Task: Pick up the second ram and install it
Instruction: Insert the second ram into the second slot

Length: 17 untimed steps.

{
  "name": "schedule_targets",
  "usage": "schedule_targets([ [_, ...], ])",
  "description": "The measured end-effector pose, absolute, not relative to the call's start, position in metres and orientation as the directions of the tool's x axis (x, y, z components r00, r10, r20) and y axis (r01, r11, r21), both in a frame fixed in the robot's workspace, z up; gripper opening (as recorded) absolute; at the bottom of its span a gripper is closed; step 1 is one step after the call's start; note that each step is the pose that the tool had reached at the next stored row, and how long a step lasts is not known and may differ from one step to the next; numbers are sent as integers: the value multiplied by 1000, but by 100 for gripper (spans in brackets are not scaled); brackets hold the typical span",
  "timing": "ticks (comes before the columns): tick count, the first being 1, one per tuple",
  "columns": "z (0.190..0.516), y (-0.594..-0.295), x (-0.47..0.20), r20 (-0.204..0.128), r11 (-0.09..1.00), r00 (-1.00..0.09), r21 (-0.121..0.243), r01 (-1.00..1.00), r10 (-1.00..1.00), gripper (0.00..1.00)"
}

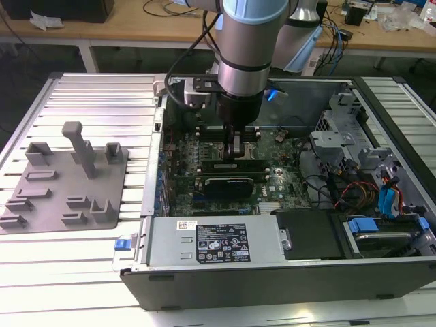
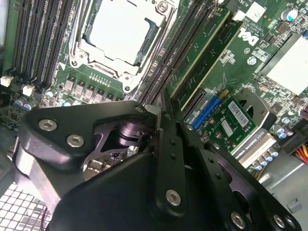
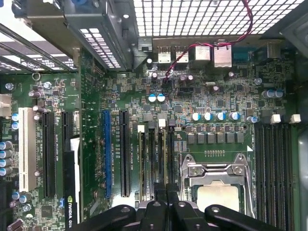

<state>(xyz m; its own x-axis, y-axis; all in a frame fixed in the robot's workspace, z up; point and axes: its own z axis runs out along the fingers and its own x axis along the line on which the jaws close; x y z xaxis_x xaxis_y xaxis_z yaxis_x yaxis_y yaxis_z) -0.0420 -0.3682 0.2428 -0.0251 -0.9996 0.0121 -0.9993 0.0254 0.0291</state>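
Observation:
My gripper (image 1: 235, 148) stands low over the motherboard (image 1: 286, 146) inside the open computer case, beside the CPU socket (image 3: 217, 185). In the first wrist view its fingers (image 3: 156, 208) are drawn close together on the thin edge of the second ram (image 3: 165, 159), which runs along one memory slot next to the socket. In the second wrist view the gripper (image 2: 161, 115) sits over that same row of slots, and a green stick (image 2: 204, 48) lies seated in a neighbouring slot. The gripper body hides the lower part of the held stick.
A black expansion card (image 1: 235, 184) sits just in front of the gripper. The power supply (image 1: 218, 242) and drive bays (image 1: 381, 204) fill the case's near and right sides. Grey fixture blocks (image 1: 68, 177) stand on the slatted table at the exterior view's left.

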Motion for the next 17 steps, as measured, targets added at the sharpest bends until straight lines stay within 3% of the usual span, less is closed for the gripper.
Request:
schedule_targets([
  [17, 238, -368, -42, 12, 15, -14, 29, -999, -1000, 9],
])
